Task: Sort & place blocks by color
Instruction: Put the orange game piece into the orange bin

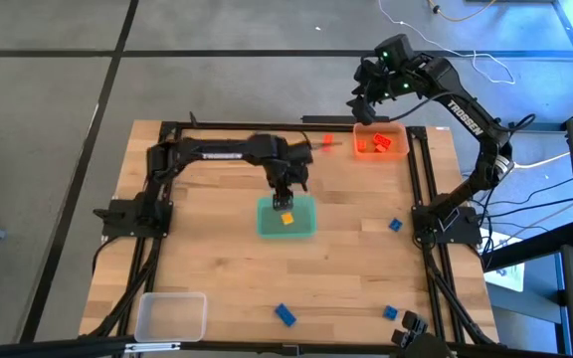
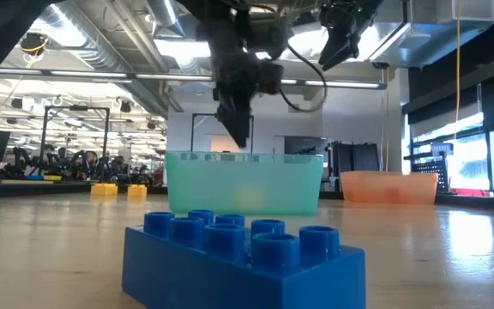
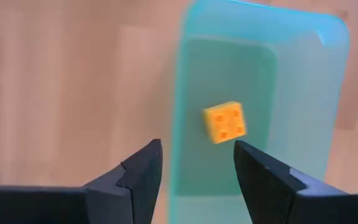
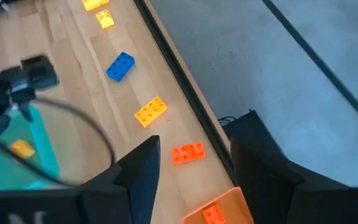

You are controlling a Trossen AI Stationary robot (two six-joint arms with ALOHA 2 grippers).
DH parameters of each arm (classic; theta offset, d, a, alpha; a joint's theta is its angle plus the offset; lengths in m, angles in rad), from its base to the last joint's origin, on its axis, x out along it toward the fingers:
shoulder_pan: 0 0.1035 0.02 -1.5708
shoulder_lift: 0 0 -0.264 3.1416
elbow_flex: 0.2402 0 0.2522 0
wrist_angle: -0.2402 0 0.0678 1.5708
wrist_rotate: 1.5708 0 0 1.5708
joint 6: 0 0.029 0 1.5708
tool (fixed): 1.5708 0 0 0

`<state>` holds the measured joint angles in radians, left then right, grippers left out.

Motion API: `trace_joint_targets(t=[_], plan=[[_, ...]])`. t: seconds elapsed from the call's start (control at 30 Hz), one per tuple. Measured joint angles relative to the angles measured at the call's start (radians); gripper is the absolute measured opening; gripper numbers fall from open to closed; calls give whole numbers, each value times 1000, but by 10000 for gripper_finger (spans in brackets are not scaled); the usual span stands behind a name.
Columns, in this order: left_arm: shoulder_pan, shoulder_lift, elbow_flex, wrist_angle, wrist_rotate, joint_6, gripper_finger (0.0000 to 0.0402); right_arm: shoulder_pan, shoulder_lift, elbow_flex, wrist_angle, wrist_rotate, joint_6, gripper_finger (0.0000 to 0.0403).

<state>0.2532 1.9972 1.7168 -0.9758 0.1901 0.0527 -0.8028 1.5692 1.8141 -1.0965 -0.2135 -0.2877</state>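
A yellow block [image 3: 225, 122] is seen lying in the green tray [image 1: 307, 227], beneath the open, empty left gripper [image 3: 196, 167]. The right gripper [image 4: 191, 163], open and empty, is poised above the orange tray [image 1: 398, 132]. Blue blocks [image 1: 286, 315] scattered on the desk [image 1: 207, 249] could be missed at its edges.

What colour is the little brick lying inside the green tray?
Yellow brick, seen best from the left wrist view.

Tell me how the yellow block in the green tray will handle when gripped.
The yellow block looks like rigid moulded plastic, so probably stiff and light. Its flat sides should suit a pinch, though smooth faces may slip. Lying flat in the green tray, it seems unlikely to roll.
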Motion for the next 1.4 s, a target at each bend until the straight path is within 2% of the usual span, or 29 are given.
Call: trace_joint_targets(t=[0.2,0.37,0.5,0.63,1.07,1.4], plan=[[69,-119,1,-16,-163,-50,188,5,0,0,-9,0,136,197],[128,-200,2,-10,-219,-102,190,5,10,-1,-25,7,357,197],[169,-246,1,-10,-249,-125,189,16,52,-33,-16,94,509,197],[198,-271,1,-17,-299,-153,190,23,113,-84,1,156,534,197],[258,-280,1,-25,-320,-147,189,42,354,-92,52,160,688,197],[324,-280,1,-25,-320,4,189,76,473,-92,161,135,1018,197]])
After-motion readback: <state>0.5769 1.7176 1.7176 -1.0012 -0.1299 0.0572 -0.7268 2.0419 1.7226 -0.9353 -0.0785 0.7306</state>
